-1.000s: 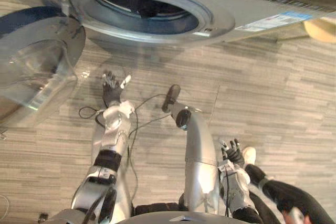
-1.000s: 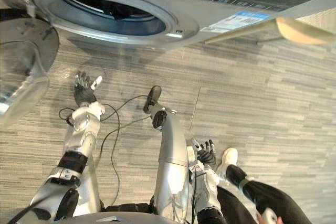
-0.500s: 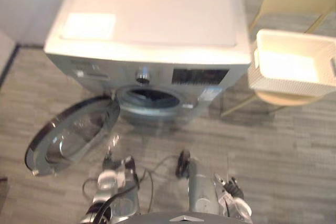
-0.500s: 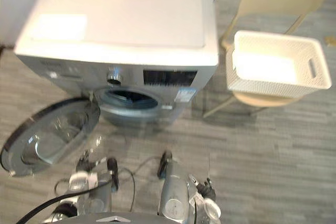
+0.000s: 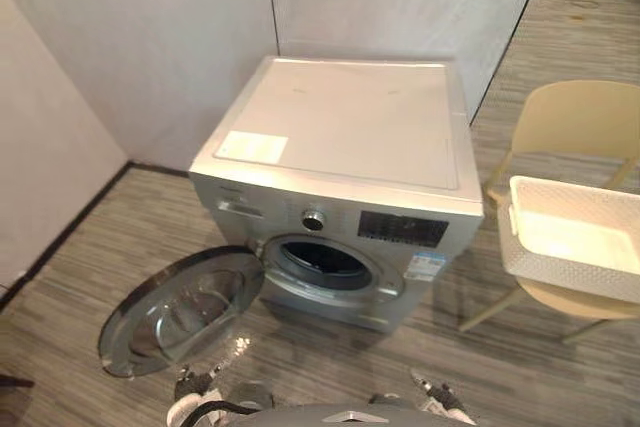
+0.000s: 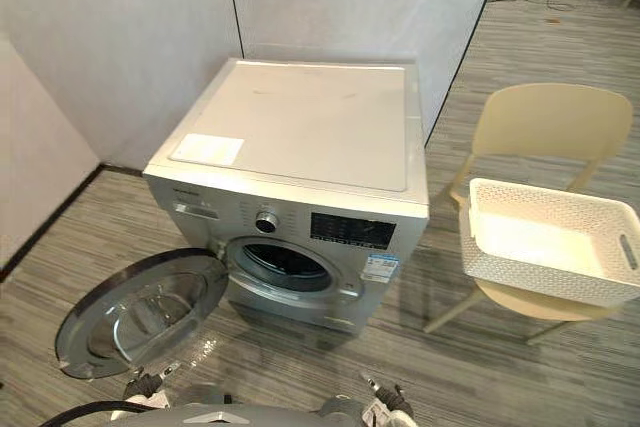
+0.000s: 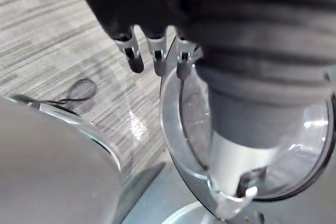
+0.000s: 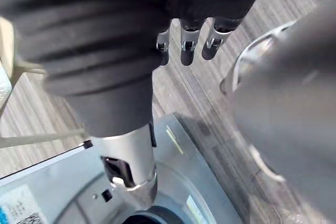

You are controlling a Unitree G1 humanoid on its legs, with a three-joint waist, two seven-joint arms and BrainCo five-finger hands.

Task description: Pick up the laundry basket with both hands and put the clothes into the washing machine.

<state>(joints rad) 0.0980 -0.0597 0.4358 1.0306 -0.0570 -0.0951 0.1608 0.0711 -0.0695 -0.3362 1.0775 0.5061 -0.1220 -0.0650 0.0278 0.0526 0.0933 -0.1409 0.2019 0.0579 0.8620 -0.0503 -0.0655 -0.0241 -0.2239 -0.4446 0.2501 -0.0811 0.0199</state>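
Landmark: washing machine (image 6: pixel 290 187), silver-grey front-loader against a pale wall. Change noted: half a second back the head views looked steeply down on the machine; they now take in machine, chair and wall together, so the camera has lifted, while the things stand as they did. Meaning, as a judgement: basket empty on its chair with the machine door open fits clothes already loaded and the basket set back, or a basket brought empty; the drum's contents cannot be read. Door (image 6: pixel 135 312): swung wide to the left of the machine's porthole, glass bowl facing up. Laundry basket (image 6: pixel 550 242): white perforated plastic, rectangular, slot handle at its end, nothing visible inside, resting on a cream chair (image 6: pixel 545 127) right of the machine. Left hand (image 7: pixel 155 51): low before the machine, fingers straight, holding nothing. Right hand (image 8: pixel 190 38): likewise low, fingers relaxed, empty.
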